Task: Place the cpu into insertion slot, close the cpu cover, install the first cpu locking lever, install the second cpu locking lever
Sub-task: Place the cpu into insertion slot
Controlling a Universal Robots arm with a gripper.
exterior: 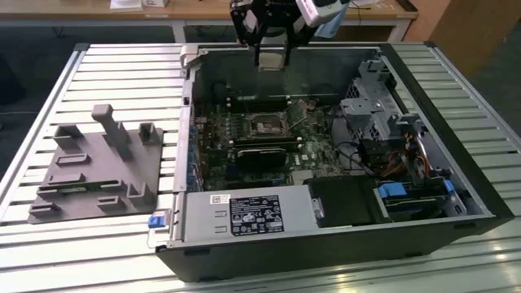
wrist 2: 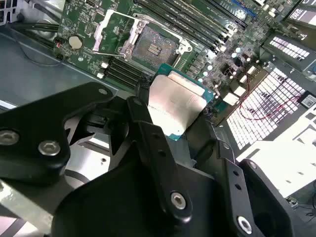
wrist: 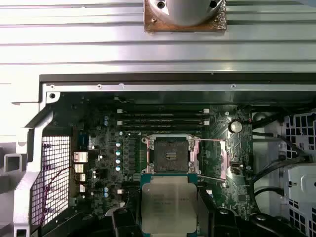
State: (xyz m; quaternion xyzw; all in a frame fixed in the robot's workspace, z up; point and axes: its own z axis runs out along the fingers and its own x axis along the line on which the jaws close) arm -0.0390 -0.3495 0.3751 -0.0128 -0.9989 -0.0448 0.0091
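Slatted metal table (exterior: 122,67) carries a black PC case (exterior: 326,250) lying on its side with the open face up, and wooden desks stand beyond it at the far end of the room. On the table at the exterior view's left sits a grey fixture (exterior: 97,165) with upright posts, apart from the case. Inside the case the green board (exterior: 244,131) lies flat, with a labelled power supply (exterior: 244,217) along the near wall and a drive cage (exterior: 370,104) at the exterior view's right. The gripper (exterior: 271,61) hangs in front of the far wall of the case, high over the board. Its black fingers (wrist 2: 148,133) are pressed against opposite edges of the cpu (wrist 2: 175,106), pinching it with the silver top showing between them; the first wrist view shows the same hold, the gripper (wrist: 169,222) clamped on the cpu (wrist: 169,205) from both sides. The cpu is in the air, off the board and well apart from the slot (exterior: 266,126). The slot (wrist 2: 154,47) lies bare, its dark centre exposed within a silvery rim, just beside the memory sticks (wrist: 163,118). The cover (wrist 2: 100,30) is swung up and open at one side of the slot, with the board visible through its window.
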